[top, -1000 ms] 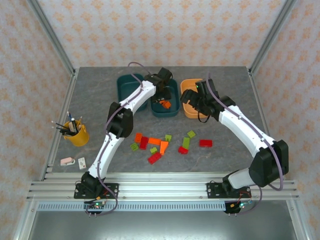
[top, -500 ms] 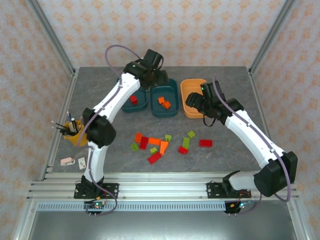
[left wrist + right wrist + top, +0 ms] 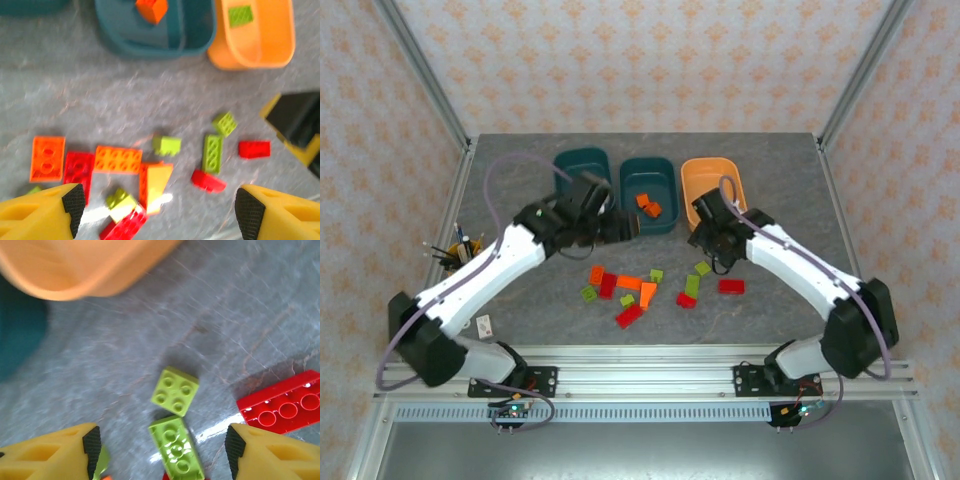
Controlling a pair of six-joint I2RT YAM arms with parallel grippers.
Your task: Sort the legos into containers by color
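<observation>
Red, orange and light green legos lie scattered on the grey table (image 3: pixel 770 180) around an orange brick (image 3: pixel 630 282). Behind them stand two teal containers (image 3: pixel 582 166) (image 3: pixel 648 186) and an orange one (image 3: pixel 712 185). The middle teal container holds orange bricks (image 3: pixel 647 205). A green brick (image 3: pixel 240 15) lies in the orange container. My left gripper (image 3: pixel 623 226) (image 3: pixel 159 207) hangs open above the pile with nothing between its fingers. My right gripper (image 3: pixel 712 245) (image 3: pixel 163 445) is open and straddles a long green brick (image 3: pixel 175 452), beside a square green brick (image 3: pixel 175 391).
A red brick (image 3: pixel 285 402) lies just right of my right gripper's fingers. A yellow pen cup (image 3: pixel 450 257) stands at the left edge, partly behind my left arm. A small white thing (image 3: pixel 483 324) lies near the front rail. Metal frame posts stand at the table's corners.
My left arm has swung back from the teal containers to above the pile, its jaws widening. My right gripper has left the orange container and come down over the green bricks, its jaws narrowing.
</observation>
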